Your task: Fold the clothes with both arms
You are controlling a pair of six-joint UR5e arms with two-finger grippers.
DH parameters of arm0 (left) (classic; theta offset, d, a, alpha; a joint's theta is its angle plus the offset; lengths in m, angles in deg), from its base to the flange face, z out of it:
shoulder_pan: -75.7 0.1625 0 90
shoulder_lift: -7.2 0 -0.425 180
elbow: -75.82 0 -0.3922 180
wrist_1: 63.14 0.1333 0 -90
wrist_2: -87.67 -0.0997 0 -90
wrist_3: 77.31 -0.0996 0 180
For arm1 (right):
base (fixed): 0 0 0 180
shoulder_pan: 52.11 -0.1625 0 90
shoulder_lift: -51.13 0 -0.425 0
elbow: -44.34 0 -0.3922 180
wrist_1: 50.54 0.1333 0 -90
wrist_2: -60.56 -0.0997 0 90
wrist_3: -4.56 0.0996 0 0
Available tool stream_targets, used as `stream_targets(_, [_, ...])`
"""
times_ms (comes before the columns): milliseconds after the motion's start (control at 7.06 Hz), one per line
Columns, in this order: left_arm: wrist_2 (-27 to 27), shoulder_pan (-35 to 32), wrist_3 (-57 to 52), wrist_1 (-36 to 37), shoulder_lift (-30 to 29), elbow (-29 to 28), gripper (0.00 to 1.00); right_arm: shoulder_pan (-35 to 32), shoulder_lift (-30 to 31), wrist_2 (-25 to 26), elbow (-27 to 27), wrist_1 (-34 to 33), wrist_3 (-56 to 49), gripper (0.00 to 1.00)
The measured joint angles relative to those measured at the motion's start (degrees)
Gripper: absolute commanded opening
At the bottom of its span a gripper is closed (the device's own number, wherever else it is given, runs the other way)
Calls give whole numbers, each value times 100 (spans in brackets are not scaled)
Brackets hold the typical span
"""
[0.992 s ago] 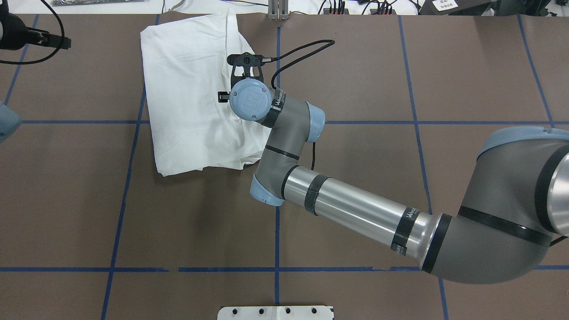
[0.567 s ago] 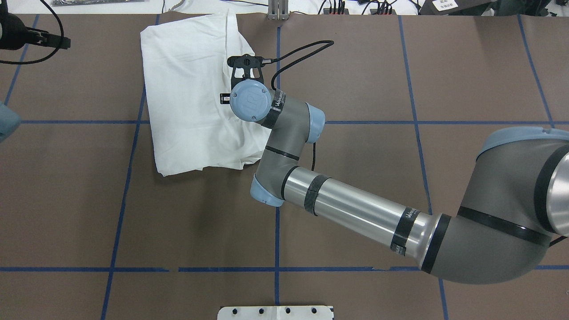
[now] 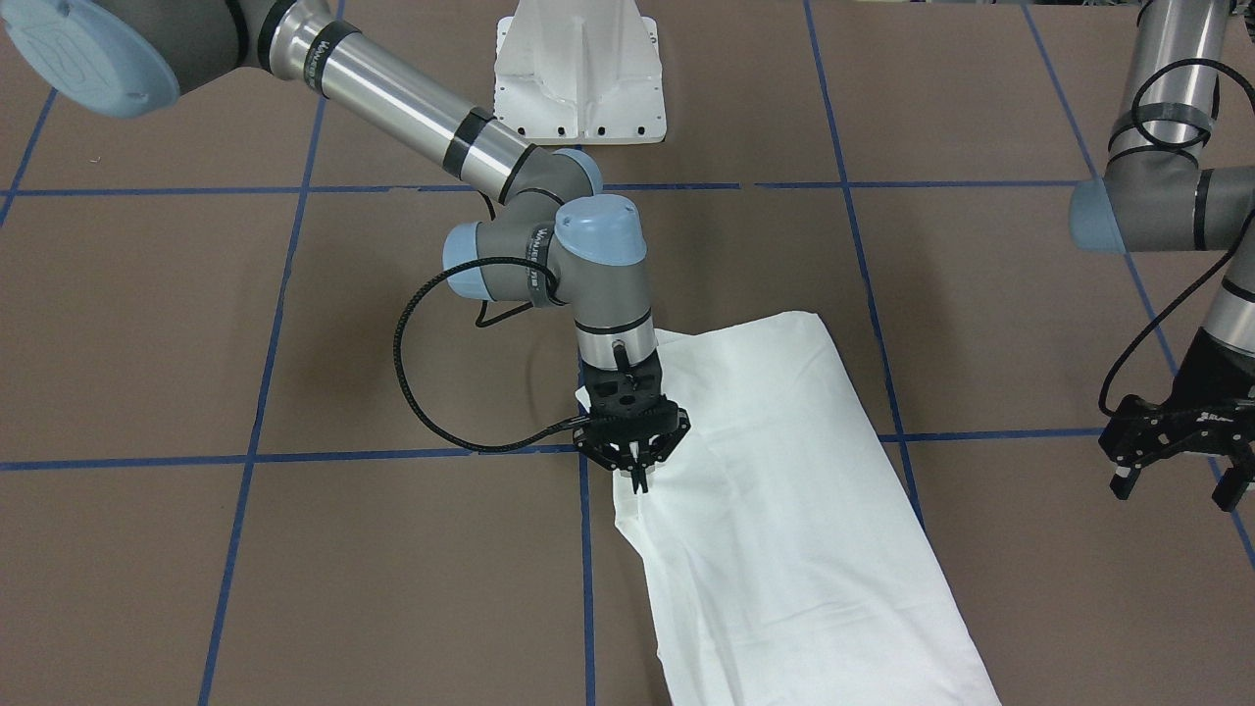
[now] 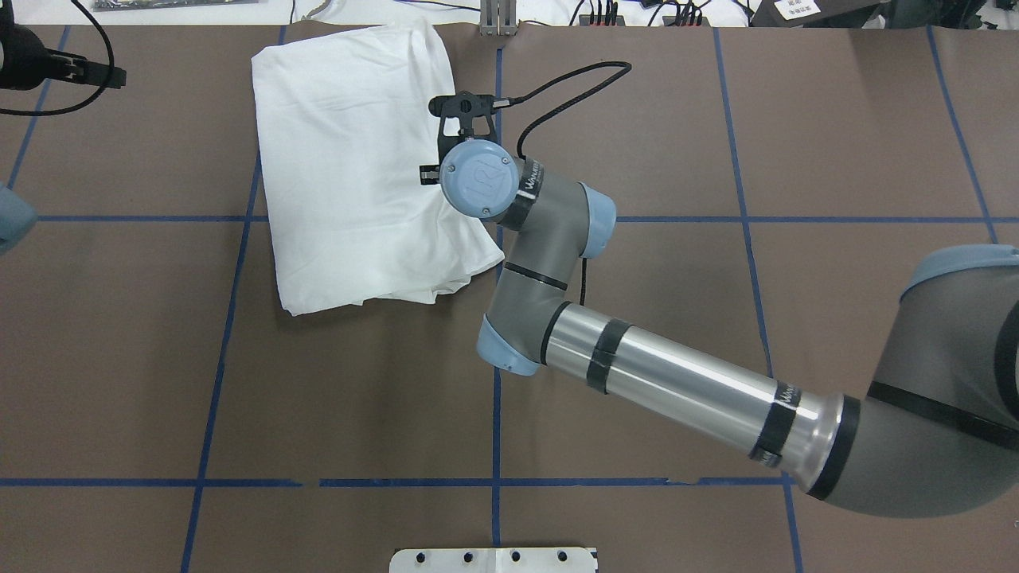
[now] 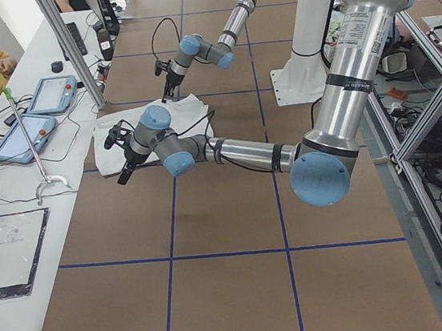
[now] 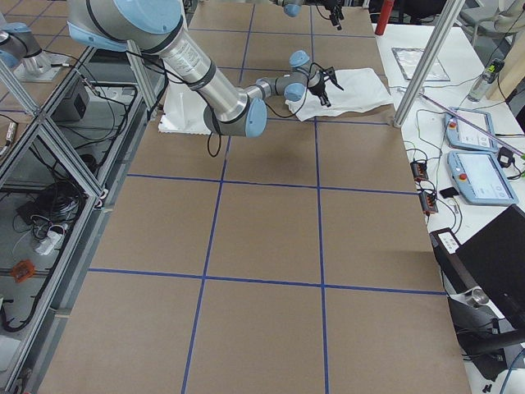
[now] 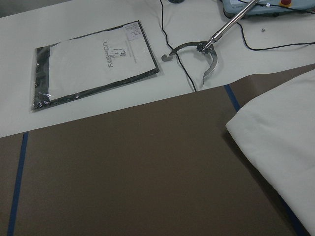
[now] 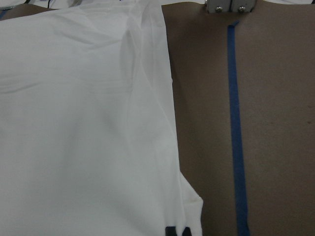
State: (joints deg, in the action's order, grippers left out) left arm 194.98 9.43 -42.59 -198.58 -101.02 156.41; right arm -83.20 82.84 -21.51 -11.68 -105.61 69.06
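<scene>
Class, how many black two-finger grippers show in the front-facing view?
2. The right gripper is shut on the edge of the white cloth shirt near the centre; the left gripper hangs open at the view's right edge.

Overhead looks down from behind; front view faces it steeply; end views look along the counter [image 5: 237, 293]; wrist cameras sit close, sharing the shirt [image 8: 74, 123].

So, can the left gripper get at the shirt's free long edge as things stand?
Probably yes: the left gripper hangs open beside the shirt, with only bare table between them; the right gripper pinches the opposite edge.
</scene>
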Motion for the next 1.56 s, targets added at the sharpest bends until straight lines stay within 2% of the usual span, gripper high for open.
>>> stream_targets(142, [0,5,0,0,2,0,100,-6,312,48,-401,-185,8,99])
stream_targets(425, [8,17,0,0,-2,-5,100,-3,497,271,-614,-261,84,100])
stream_targets(708, [202,28,0,0,-5,-11,100,-18,449,80,-846,-407,326,100])
stream_targets(850, [305,31,0,-2,-5,-14,100,10,456,-149,-1151,-871,783,100])
stream_targets(1133, [362,32,0,-7,-1,-17,100,280,558,-266,-1657,-1727,2091,95])
stream_targets(1558, [367,28,0,-19,3,-18,100,713,573,-265,-1795,-2359,3634,90])
